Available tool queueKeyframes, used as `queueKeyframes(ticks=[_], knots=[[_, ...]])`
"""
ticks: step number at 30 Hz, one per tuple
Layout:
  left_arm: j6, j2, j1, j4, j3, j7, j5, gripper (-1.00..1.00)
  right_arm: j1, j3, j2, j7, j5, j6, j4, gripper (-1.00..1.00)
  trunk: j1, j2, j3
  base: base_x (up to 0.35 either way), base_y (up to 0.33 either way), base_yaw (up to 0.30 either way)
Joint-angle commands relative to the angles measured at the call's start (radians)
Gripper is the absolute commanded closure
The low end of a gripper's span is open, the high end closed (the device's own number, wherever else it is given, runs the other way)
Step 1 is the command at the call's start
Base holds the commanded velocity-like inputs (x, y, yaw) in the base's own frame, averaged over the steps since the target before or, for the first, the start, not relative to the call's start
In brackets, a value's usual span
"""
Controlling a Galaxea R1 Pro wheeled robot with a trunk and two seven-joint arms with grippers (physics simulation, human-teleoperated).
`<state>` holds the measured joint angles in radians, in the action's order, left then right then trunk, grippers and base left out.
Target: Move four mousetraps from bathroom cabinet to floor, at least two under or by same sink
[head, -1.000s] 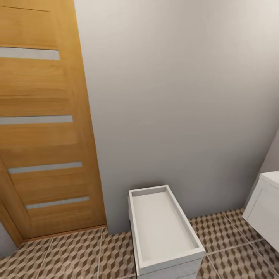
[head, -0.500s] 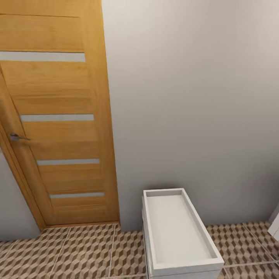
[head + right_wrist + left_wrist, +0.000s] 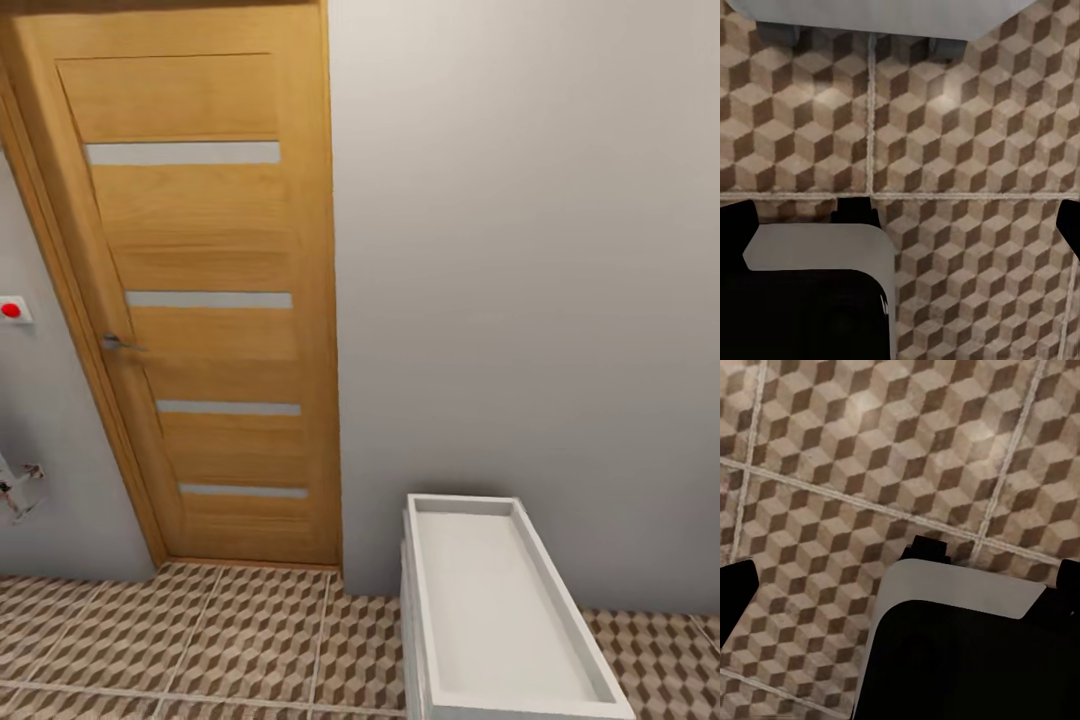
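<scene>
Your left gripper point(image 3: 900, 577) and right gripper point(image 3: 900, 217) hang over the bathroom floor point(image 3: 250, 640), fingers spread wide, holding nothing. Ahead, a wooden door point(image 3: 200, 300) stands at 11 o'clock and a white tray-topped unit point(image 3: 505, 610) at 5 o'clock. Risk: clipping that unit while searching for mousetraps and cabinet, which lie elsewhere.

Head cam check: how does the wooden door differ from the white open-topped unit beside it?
The door is orange-brown wood; the white unit is plain white. The door stands tall and upright, set in the wall, while the white unit sits low on the bathroom floor with a shallow tray-like top facing up. The door carries pale horizontal strips and a metal handle; the white unit's top shows no fittings. Both are rectangular and stand along the same grey wall.
</scene>
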<state>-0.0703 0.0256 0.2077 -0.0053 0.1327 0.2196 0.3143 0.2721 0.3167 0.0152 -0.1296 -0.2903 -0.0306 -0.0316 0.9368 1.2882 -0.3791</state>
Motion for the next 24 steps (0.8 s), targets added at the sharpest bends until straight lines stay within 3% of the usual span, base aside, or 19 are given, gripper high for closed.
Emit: queueKeyframes(ticks=[1, 24], knots=[[-0.003, 0.0, 0.001, 0.001, 0.008, 0.003, 0.009, -1.0, 0.001, 0.009, 0.0, -0.001, -0.009, -0.003, -0.002, -1.0, 0.0, 0.001, -0.001, 0.0, 0.0, 0.273], [-0.003, 0.02, 0.001, 0.001, 0.007, 0.003, 0.011, -1.0, 0.001, 0.009, -0.001, -0.001, -0.009, -0.003, -0.002, -1.0, 0.0, 0.001, -0.001, 0.0, 0.0, 0.273]])
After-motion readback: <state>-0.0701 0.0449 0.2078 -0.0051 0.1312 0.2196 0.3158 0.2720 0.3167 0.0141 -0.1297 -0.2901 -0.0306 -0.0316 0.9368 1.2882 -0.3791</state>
